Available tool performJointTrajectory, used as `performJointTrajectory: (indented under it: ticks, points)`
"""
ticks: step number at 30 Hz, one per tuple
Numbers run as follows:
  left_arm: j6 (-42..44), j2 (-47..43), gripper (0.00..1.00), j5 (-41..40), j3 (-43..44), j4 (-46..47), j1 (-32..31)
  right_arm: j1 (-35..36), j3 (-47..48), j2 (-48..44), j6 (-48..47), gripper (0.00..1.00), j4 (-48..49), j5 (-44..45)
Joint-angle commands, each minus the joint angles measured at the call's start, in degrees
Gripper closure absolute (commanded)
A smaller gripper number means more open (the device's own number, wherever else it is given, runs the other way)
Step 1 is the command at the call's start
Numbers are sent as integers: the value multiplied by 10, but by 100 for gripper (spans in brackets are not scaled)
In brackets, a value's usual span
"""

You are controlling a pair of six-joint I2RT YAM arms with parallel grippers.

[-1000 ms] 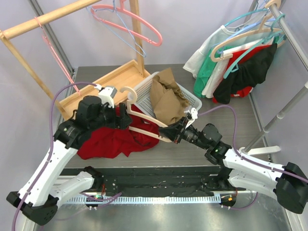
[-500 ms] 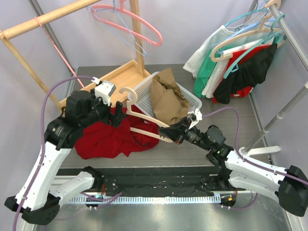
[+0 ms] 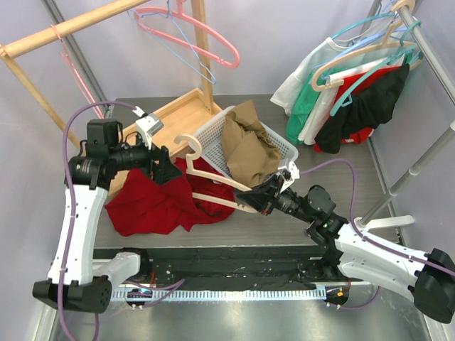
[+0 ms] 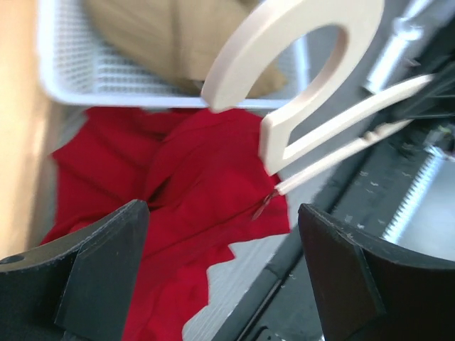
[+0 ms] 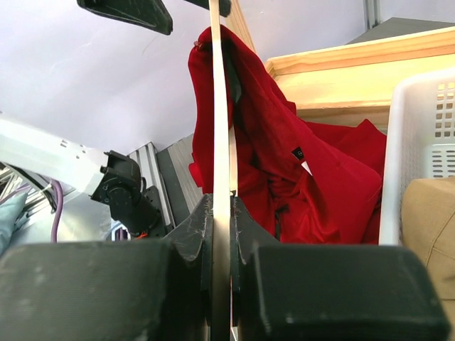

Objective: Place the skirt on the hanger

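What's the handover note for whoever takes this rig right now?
Left gripper: open, empty, over the red skirt, beside the hanger's hook.
Right gripper: shut on one end of the hanger.
Skirt: mostly heaped on the table next to the white basket; one part rides up the hanger's far end.
Done: hanger gripped, skirt partly caught on it.
Left: get the rest of the skirt onto the hanger.

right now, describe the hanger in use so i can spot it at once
Find the white basket mid-table. Just in front, against the red skirt, the right gripper holds a hanger. It alone is off the racks: thick cream wood.
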Motion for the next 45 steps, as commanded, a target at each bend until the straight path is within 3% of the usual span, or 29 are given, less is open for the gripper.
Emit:
performJointTrajectory:
  ticks: [1, 8, 11, 20, 27, 37, 38, 39, 41, 42, 43, 45]
  points:
    - [83, 50, 9, 198, 32, -55, 28, -1, 30, -15, 9, 99, 54, -18]
    - [158, 87, 8, 234, 42, -86, 54, -6, 55, -6, 9, 99, 25, -45]
    - [179, 100, 8, 263, 27, -87, 93, -13, 64, -5, 8, 99, 10, -49]
    - [158, 110, 8, 314, -41, -37, 104, -34, 80, 12, 16, 99, 6, -78]
    - [135, 126, 10, 298, -56, -10, 92, -42, 100, 32, 28, 99, 17, -108]
    - [132, 152, 41, 283, -60, -22, 60, -67, 144, 69, 42, 99, 22, -153]
    - [132, 151, 46, 287, -60, -22, 60, -72, 145, 73, 48, 99, 31, -155]
    - [132, 152, 58, 287, -60, -23, 60, -73, 148, 74, 51, 99, 32, -156]
    - [131, 153, 69, 292, -62, -23, 43, -76, 155, 80, 54, 99, 23, -155]
    - [119, 152, 86, 289, -61, -19, 42, -76, 163, 80, 52, 99, 16, -152]
    - [107, 151, 94, 288, -62, -13, 40, -76, 167, 81, 51, 99, 7, -147]
    - [50, 148, 100, 274, -63, 24, 41, -76, 186, 78, 37, 99, -37, -124]
